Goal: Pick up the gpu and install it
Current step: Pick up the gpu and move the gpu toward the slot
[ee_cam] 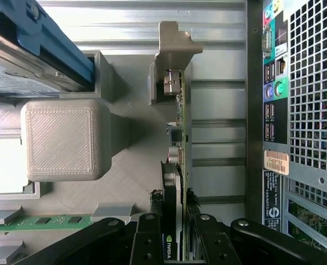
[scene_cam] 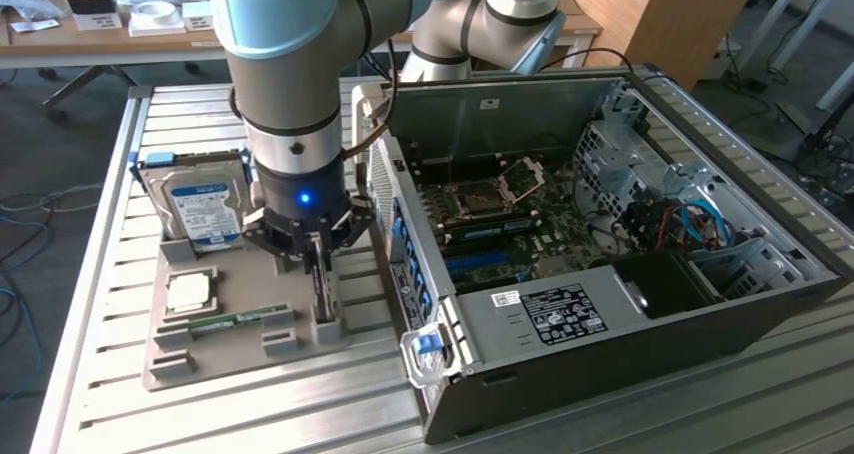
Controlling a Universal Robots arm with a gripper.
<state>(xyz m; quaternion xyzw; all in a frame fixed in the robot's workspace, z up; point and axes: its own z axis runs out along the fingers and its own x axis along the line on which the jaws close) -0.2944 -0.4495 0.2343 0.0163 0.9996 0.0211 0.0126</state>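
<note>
Evidently the hand [scene_cam: 315, 257] is clamped on the gpu [ee_cam: 181, 138] — one finger on each face — which stands on edge in its slot in the gray holder [scene_cam: 227, 366] (so its top edge is reachable); the open case [scene_cam: 601, 374] lies at three o'clock in the exterior view.

Small green logo [ee_cam: 168, 247] showing on the gpu [ee_cam: 170, 187] beside the computer case [ee_cam: 312, 83], barcode sticker [ee_cam: 276, 163] sitting on the case's back, characters unreadable.

Setting: robotics lab, where I work. Evidence: slatted aluminium tabletop [scene_cam: 96, 304]; open PC tower [scene_cam: 627, 369]; grey printed parts fixture [scene_cam: 227, 362]; cluttered wooden desk [scene_cam: 80, 37] behind.
</note>
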